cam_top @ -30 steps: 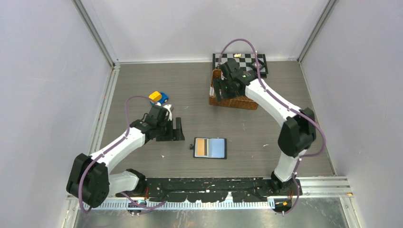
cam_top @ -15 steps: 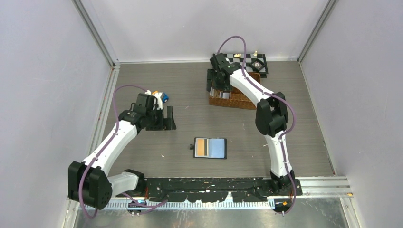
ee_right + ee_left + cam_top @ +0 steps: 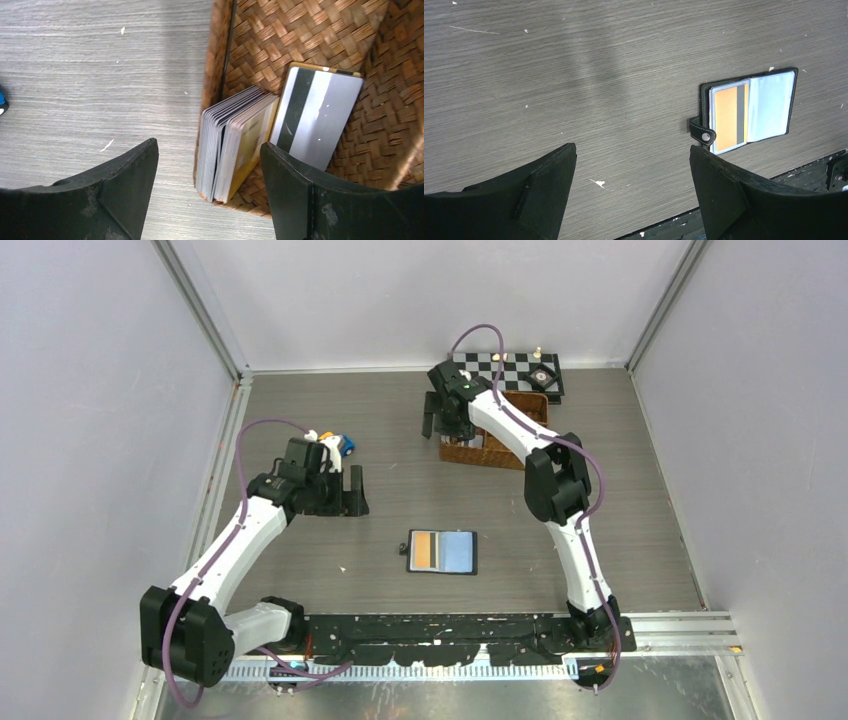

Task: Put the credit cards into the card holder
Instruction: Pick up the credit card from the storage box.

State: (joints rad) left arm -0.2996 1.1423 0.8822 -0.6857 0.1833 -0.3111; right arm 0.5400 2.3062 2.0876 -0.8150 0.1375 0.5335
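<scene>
The card holder (image 3: 460,551) lies open on the table, its snap tab (image 3: 702,133) to the left. An orange credit card (image 3: 725,119) fills its left sleeve; the right sleeve (image 3: 771,105) looks pale blue. More credit cards (image 3: 232,145) stand on edge as a stack in the wicker basket's (image 3: 480,453) left compartment, and a grey striped card (image 3: 317,117) leans beside them. My right gripper (image 3: 207,170) hangs open above that stack, astride the basket's left wall. Left of the card holder and apart from it, my left gripper (image 3: 631,170) is open and empty above bare table.
A checkered board (image 3: 510,370) with small pieces lies behind the basket at the back wall. A small blue and yellow toy (image 3: 335,444) sits just beyond my left gripper (image 3: 348,492). A black rail (image 3: 450,635) runs along the near edge.
My right gripper has slid left across the basket to its left end. My left arm has drawn back and left, away from the card holder, its jaws a little wider.
</scene>
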